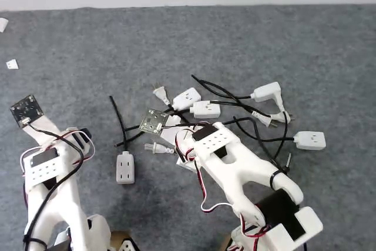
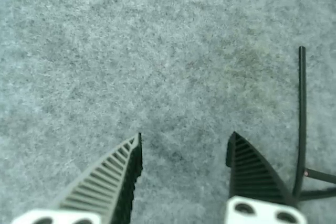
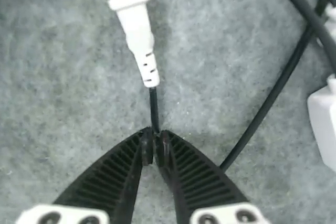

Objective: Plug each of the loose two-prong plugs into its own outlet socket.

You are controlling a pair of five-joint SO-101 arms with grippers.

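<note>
Left gripper point(image 2: 184, 139) gapes wide; right gripper point(image 3: 155, 136) is pinched tight (on a plug cord point(image 3: 153, 106)).

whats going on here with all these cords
The right end effector is shut on a black cord just behind its white two-prong plug. The left end effector is open over the grey carpet, holding nothing. Several white outlet sockets and tangled cords lie scattered between the arms.
</note>
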